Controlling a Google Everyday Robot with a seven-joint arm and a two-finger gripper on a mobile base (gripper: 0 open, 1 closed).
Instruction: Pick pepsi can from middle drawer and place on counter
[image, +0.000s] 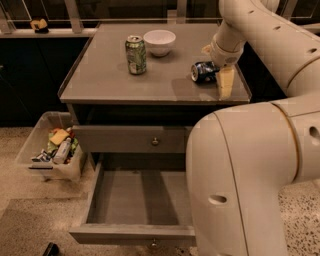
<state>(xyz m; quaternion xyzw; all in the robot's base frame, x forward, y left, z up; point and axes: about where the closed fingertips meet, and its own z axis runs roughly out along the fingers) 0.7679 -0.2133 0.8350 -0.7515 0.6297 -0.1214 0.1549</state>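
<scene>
Nearest: robot arm (240, 185), a bulky cream housing filling the lower right and covering the right end of the middle drawer (135, 200).
- The drawer is pulled fully out toward the camera, its grey floor in view. A small round knob (154, 244) sits on its front.
- Small dark object (50, 248) on the speckled floor at the drawer's front left corner; it cannot be made out.

Next back: upper drawer front (125, 140), shut, knob centred.
- Left of the cabinet, a clear plastic bin (30, 155) stands on the floor holding mixed packets and a bottle.

Counter (110, 80), grey top with a thin pale edge:
- The pepsi can (204, 71) lies on its side near the counter's right edge, toward the front right corner, silver end facing left. It is out of the drawer and resting on the counter.
- The gripper (220, 75) is just to the right of the can, at the counter's right edge, with the wrist reaching down from upper right. It is open and does not have hold of the can.
- Green can (136, 55) stands upright at mid-counter, well apart from the pepsi can.
- White bowl (159, 42) sits just behind and right of the green can, near the back edge.

Farthest: pale ledge (20, 33) at upper left with a small yellow-and-dark item (38, 24) on it.
</scene>
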